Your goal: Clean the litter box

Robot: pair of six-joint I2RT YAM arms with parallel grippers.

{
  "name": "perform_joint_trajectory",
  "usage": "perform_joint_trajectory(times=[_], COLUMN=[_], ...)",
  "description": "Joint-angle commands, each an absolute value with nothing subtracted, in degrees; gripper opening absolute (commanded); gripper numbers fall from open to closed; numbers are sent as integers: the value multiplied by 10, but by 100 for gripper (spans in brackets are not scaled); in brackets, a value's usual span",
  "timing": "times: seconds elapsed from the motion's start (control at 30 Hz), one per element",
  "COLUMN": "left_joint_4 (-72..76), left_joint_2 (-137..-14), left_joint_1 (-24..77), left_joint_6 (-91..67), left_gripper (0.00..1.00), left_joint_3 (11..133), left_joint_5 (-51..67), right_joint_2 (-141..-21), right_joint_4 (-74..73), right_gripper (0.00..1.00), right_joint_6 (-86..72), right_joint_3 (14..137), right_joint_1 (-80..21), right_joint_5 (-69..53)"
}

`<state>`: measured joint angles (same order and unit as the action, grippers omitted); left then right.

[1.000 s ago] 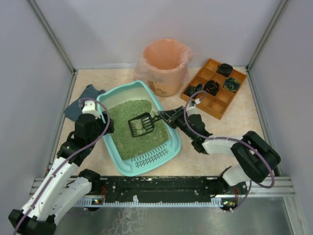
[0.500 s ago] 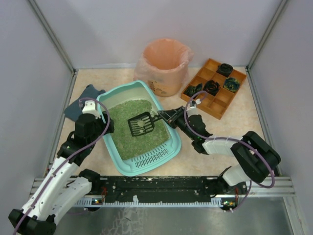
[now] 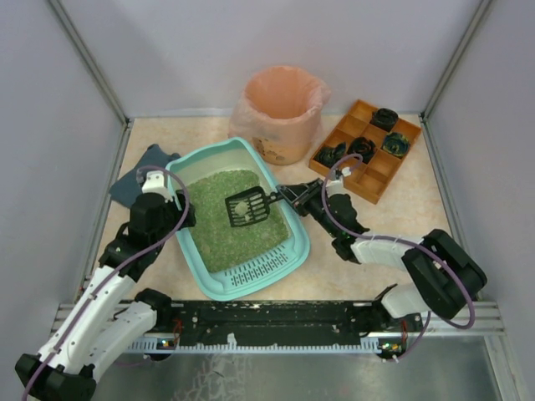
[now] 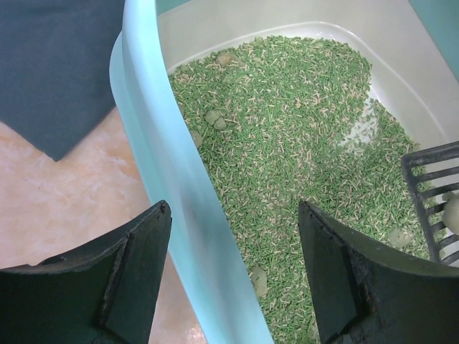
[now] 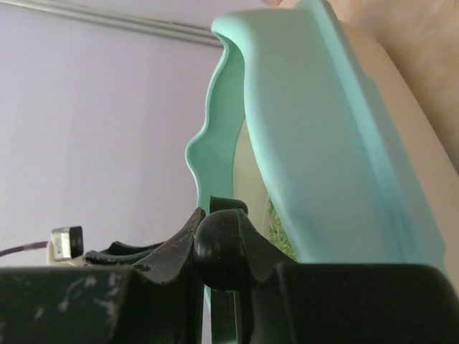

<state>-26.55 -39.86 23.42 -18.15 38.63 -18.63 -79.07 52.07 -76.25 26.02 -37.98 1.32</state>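
Presently: litter box [image 3: 251,271] sitting centre-left on the table [image 3: 401,225], just before the bin [image 3: 280,109]; left gripper [image 4: 234,222], jaws apart, straddling its left rim; right gripper [image 3: 294,196] clamping the scoop [image 3: 247,206] by its handle, holding it over the litter [image 3: 221,238], a clump [image 4: 452,215] lying on it.

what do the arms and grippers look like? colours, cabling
Both alike: the left arm and right arm have white shells, black joints and a looping purple cable. The left gripper and right gripper are black, with two broad scuffed fingers.
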Motion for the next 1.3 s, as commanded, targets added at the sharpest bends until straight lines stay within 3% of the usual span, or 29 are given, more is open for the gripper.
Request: perform_joint_trajectory(times=[0.0,0.17,0.33,0.5,0.63,0.8,0.93,1.1,1.27], left_joint_4=[-259,-271,-266,-270,-266,-271,-265,-273,-268], left_joint_2=[-403,-423,-427,-427,-431,-435,-435,-437,-436], left_joint_1=[235,235,235,235,236,235,235,235,235], left_joint_6=[-181,-189,-184,-189,-184,-188,-183,-189,-184], left_gripper=[77,78,78,78,78,78,78,78,78], left_joint_3=[385,391,390,390,390,391,389,392,390], left_joint_5=[-196,-201,-196,-201,-195,-195,-191,-196,-192], right_joint_2=[-789,-768,-788,-777,-802,-776,-797,-792,-809], right_joint_4=[521,567,522,553,504,536,506,545,521], right_gripper=[0,0,0,0,0,0,0,0,0], right_joint_6=[-726,-779,-728,-779,-727,-775,-738,-787,-749], right_joint_3=[320,245,319,260,332,270,326,263,320], right_joint_1=[-413,-373,-419,-393,-424,-381,-423,-413,-440], right_joint_5=[-5,42,-3,43,1,49,9,60,19])
